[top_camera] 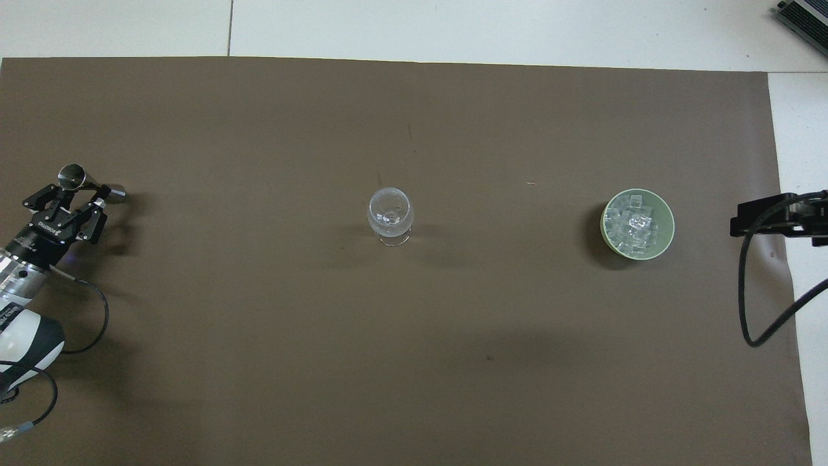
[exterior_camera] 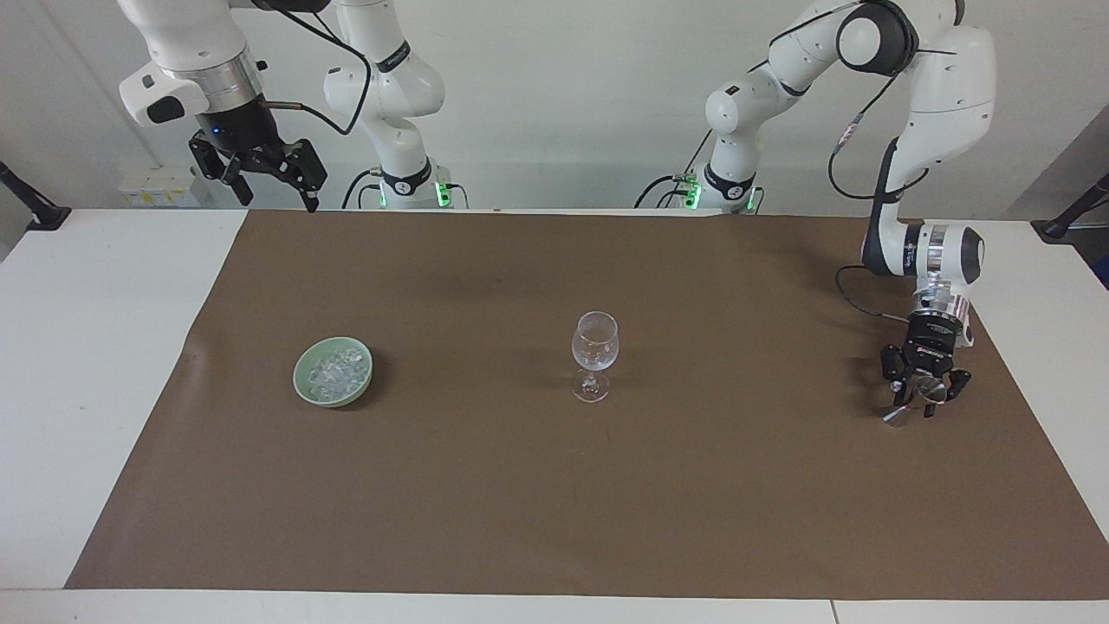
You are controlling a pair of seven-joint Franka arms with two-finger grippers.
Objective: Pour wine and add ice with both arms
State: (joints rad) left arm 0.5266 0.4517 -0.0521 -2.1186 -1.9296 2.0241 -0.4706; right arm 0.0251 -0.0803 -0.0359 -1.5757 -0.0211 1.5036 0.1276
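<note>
A clear stemmed wine glass (exterior_camera: 594,351) stands upright mid-mat; it also shows in the overhead view (top_camera: 390,215). The ice (exterior_camera: 336,371) is a heap of clear cubes in a pale green bowl (exterior_camera: 305,392) toward the right arm's end, seen from above as ice (top_camera: 634,223) in the bowl (top_camera: 668,226). A steel jigger (exterior_camera: 896,416) stands upright on the mat at the left arm's end (top_camera: 73,174). My left gripper (exterior_camera: 915,405) reaches it low from the side, open, fingers astride its middle (top_camera: 80,195). My right gripper (exterior_camera: 264,179) is open, empty and raised high near the mat's corner by its base.
A brown mat (exterior_camera: 554,503) covers most of the white table (exterior_camera: 87,347). The right arm's black cable (top_camera: 750,291) hangs over the mat's edge beside the bowl. No bottle is in view.
</note>
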